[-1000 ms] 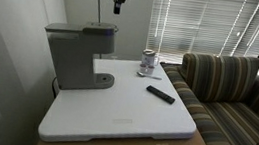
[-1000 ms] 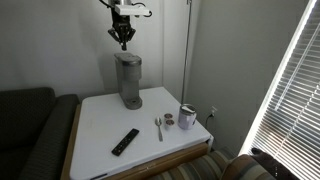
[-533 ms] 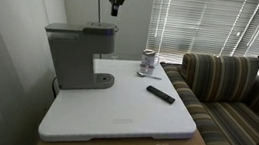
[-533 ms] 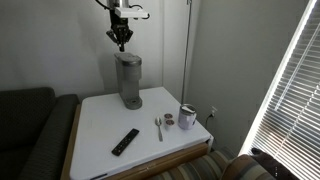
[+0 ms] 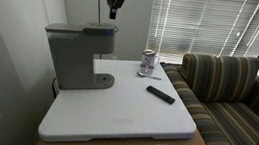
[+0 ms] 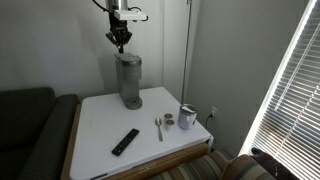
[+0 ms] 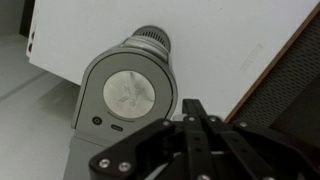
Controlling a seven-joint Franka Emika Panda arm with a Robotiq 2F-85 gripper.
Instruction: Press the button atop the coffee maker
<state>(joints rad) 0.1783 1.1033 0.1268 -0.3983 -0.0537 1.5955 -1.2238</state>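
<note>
Gripper (image 6: 121, 44) clenched, holding nothing; it hangs clear above the coffee maker (image 6: 128, 82).

White tabletop (image 5: 124, 117), black remote (image 5: 161, 94) lying flat toward the sofa side, small jar (image 5: 148, 61) upright near the back edge, spoon (image 6: 158, 127) just beside it, striped sofa (image 5: 228, 91) alongside the table, closed blinds (image 5: 207, 22) behind, dark couch (image 6: 30, 130) on the opposite side.

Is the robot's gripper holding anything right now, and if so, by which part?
Nothing is held. The gripper hangs shut and empty above the coffee maker, not touching it.
</note>
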